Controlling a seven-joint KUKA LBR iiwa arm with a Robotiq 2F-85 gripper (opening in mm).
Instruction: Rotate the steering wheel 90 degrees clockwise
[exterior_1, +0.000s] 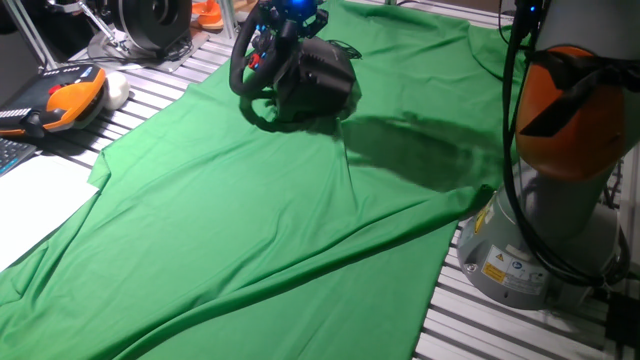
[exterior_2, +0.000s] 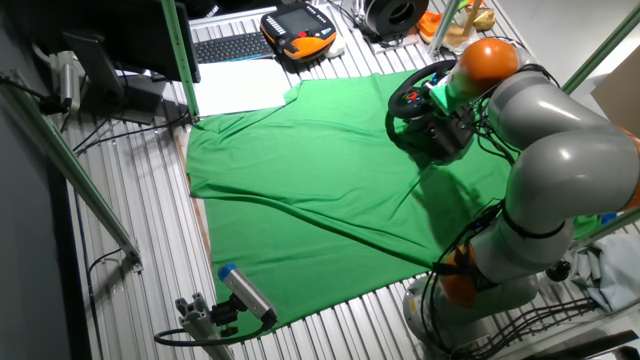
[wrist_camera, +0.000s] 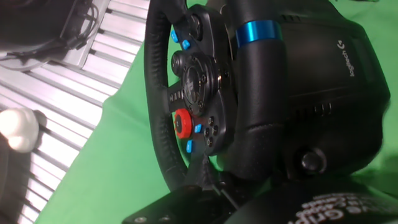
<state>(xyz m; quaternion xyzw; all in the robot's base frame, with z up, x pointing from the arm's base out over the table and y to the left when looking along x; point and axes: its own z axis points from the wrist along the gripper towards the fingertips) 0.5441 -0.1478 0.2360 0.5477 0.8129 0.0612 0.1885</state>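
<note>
The steering wheel (exterior_1: 262, 62) is a black round wheel on a bulky black box base (exterior_1: 328, 72), standing at the far end of the green cloth (exterior_1: 260, 220). It also shows in the other fixed view (exterior_2: 412, 97). In the hand view its hub (wrist_camera: 198, 87) shows a red button (wrist_camera: 182, 122) and small blue buttons, and the rim carries a blue band (wrist_camera: 258, 29). My gripper (exterior_1: 290, 20) sits at the top of the wheel. In the hand view, the gripper (wrist_camera: 249, 214) has a finger on each side of the near rim and looks closed on it.
The arm's grey and orange base (exterior_1: 555, 170) stands at the right of the cloth. An orange hand-held controller (exterior_1: 68, 100) and a white ball (exterior_1: 118, 90) lie on the slatted table at the left. A round black-and-silver device (exterior_1: 155, 20) stands behind them.
</note>
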